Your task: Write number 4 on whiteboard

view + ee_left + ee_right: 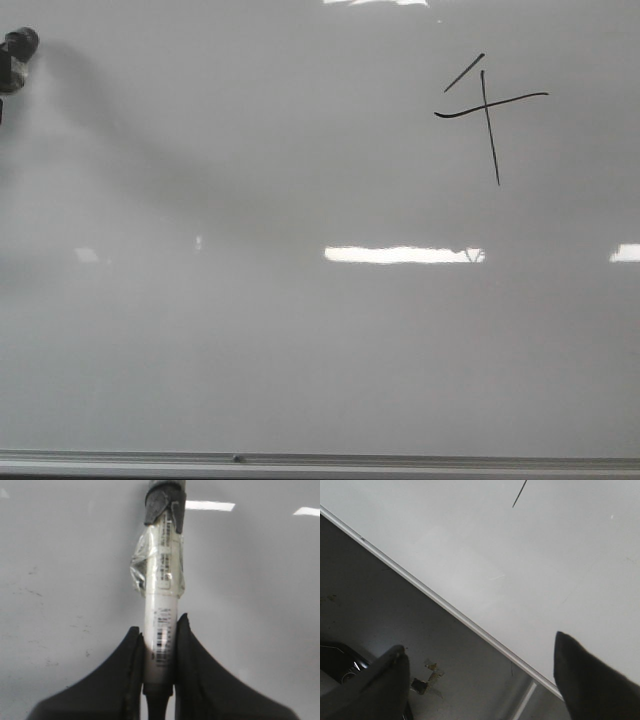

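The whiteboard (300, 330) fills the front view, glossy pale grey with light reflections. The number 4 (488, 108) is drawn in thin black lines at its upper right. My left gripper (159, 630) is shut on a white-and-black marker pen (161, 600), tape wrapped round its barrel, the pen clear of the board. A dark part of that arm or pen (16, 58) shows at the front view's far left edge. My right gripper (480, 655) is open and empty, over the board's metal edge (445, 605). The end of a black stroke (520, 494) shows there.
The board's thin metal bottom edge (320, 462) runs along the front. Beyond the board's edge the right wrist view shows a dark grey surface (380, 595) with a small scrap of debris (427, 677). Faint smudges (35, 592) mark the board near the pen.
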Available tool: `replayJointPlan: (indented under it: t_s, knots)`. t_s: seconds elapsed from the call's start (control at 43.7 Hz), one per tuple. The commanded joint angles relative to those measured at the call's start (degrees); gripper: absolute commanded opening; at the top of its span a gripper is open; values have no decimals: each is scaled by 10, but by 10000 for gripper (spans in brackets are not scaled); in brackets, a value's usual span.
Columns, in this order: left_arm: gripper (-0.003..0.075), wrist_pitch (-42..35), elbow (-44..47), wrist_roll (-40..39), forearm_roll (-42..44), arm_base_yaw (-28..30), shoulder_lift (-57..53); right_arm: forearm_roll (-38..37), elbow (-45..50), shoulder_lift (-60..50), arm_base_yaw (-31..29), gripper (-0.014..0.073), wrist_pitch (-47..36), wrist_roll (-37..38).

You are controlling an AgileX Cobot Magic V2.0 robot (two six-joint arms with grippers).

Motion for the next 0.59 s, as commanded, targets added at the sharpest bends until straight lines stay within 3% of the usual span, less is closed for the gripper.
replayJointPlan:
  t_s: [0.0, 0.229, 0.32, 0.48, 0.572]
  knots:
    - [-20, -96, -16, -1, -5, 11, 12, -6, -17, 0, -3, 608, -35, 0]
    - [1, -189, -16, 4, -6, 11, 79, -6, -17, 0, -3, 608, -48, 0]
    - [92, -192, -16, 4, -6, 11, 87, -6, -17, 0, -3, 608, -50, 0]
    - [335, -191, -16, 4, -6, 11, 85, -6, -17, 0, -3, 608, -50, 11]
    - [384, -173, -17, 4, 4, 10, 67, -7, -17, 0, -3, 608, -51, 41]
